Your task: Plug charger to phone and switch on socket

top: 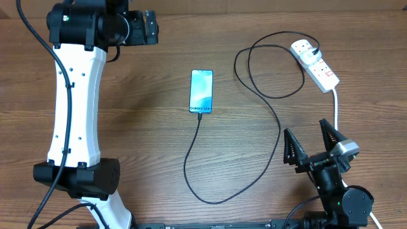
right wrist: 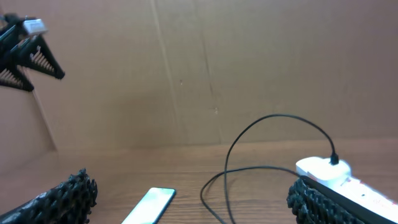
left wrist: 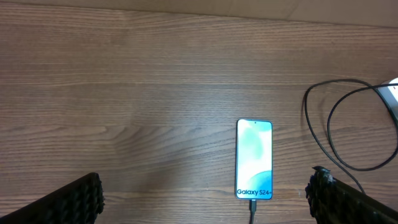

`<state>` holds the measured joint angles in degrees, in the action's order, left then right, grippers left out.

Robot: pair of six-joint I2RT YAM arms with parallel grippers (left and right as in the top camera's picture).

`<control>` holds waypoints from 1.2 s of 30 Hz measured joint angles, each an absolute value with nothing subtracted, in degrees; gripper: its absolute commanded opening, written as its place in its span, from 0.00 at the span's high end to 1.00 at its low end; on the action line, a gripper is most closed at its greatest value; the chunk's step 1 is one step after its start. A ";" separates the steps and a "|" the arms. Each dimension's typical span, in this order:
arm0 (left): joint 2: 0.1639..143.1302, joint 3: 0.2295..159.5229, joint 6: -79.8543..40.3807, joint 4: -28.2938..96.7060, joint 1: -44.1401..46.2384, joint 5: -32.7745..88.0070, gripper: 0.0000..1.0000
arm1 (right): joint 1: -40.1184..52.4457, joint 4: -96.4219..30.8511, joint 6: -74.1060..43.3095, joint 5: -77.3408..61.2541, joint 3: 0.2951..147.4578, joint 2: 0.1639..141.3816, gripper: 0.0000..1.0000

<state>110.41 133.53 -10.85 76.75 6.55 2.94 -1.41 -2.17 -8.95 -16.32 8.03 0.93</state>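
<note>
Your table (top: 127, 114) is a brown wood-grain board, the grain running side to side. Beyond its far edge the right wrist view shows a plain brown wall (right wrist: 249, 74) like cardboard.

Nearest to you, the right gripper (top: 311, 144) hovers over the near right of the table, its jaws spread wide with nothing between them. Just left of it the charger (top: 277, 137) sweeps down to a bend near the front edge, then climbs to the phone (top: 201, 91). The phone lies flat, screen up, about mid-table. Its long axis runs near to far, the "Galaxy S24" end toward you, and the cable's tip meets that near short edge. Farther right the cable curls into a loop and ends at its white plug (top: 315, 50), which sits in the far end of the socket (top: 316, 65). The socket lies on a slant, far end leftward, near end rightward, and its white cord (top: 335, 105) leaves the near end toward the right arm. Farthest, the left gripper (left wrist: 205, 177) hangs over the far left of the table. Its wrist view puts its fingers at the two bottom corners, wide apart and empty.

You cannot tell whether the tip is fully seated in the phone, nor which way the socket's red switches stand. Both wrist views cut the socket off at the frame edge, and from above the left gripper's jaws are hard to make out.
</note>
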 measured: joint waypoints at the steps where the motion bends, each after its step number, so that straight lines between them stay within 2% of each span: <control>1: 110.41 133.53 -10.85 76.75 6.55 2.94 0.00 | -1.41 -2.17 -8.05 -16.36 8.01 0.86 0.00; 16: 110.41 133.53 -10.85 76.75 6.55 2.94 0.00 | -1.41 4.60 -4.62 -15.62 1.28 0.84 0.00; 25: 110.41 133.53 -10.85 76.73 6.55 2.92 0.00 | -1.41 -3.95 -4.47 -13.13 1.06 0.84 0.00; 36: 110.41 133.53 -10.85 76.75 6.55 2.94 0.00 | -1.41 -4.16 -0.67 -11.22 1.06 0.84 0.00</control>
